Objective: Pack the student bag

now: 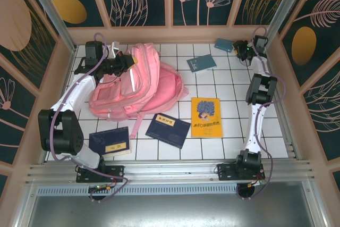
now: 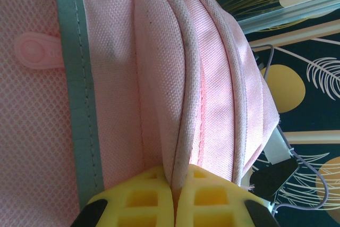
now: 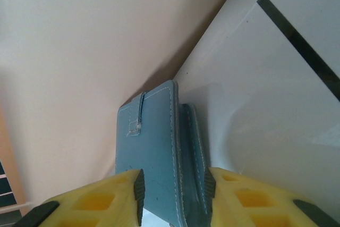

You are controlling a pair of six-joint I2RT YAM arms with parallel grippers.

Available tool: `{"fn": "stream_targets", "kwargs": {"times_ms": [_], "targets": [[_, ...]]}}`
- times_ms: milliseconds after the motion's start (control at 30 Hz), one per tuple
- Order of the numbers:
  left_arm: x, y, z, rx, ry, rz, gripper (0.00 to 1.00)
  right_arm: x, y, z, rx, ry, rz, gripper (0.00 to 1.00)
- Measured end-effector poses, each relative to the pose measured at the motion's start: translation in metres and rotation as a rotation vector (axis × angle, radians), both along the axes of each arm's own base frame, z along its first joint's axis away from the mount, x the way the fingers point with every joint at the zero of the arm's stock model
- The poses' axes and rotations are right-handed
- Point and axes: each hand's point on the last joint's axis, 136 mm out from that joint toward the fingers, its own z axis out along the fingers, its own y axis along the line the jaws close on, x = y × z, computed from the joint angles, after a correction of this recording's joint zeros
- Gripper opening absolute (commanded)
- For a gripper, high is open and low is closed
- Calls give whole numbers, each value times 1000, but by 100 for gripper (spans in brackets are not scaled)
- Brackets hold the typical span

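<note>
On the tiled table point(image 1: 234, 107) lay the student bag point(image 1: 141, 81); at its upper left the left gripper point(image 2: 175, 184) was pressed together, pinching a piped seam edge. Far right of the bag, the right gripper point(image 3: 172, 184) was closing its pads toward both covers of a teal wallet point(image 3: 154, 147). That pinch likely needed to firm squarely before lifting, with the seam held high so the bag gaped

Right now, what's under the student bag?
White tiled table shows around the student bag, and a pink strap runs out from its near edge. Whatever lies beneath the bag's body is covered; can't tell.
</note>
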Motion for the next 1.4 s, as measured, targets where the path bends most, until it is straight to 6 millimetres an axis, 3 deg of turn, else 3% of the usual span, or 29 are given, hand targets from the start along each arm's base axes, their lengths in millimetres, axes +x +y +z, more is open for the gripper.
{"fn": "stream_targets", "kwargs": {"times_ms": [467,633,800,1033,1167,1267,1400], "targets": [[0,0,0,2,-1,-2,0,6,6,-2,35,-34,33,29],[0,0,-1,2,-1,-2,0,7,9,-5,33,-40,42,18],[0,0,-1,2,-1,-2,0,8,19,-9,30,-41,58,0],[0,0,-1,2,0,-1,0,6,34,-9,21,-40,81,0],[-2,-2,-3,16,2,-6,0,-9,43,-7,32,11,86,0],[-2,-9,-4,49,4,-14,0,-29,56,7,49,44,88,0],[-2,-24,-14,106,14,-34,0,-60,73,61,52,14,78,0]]}}
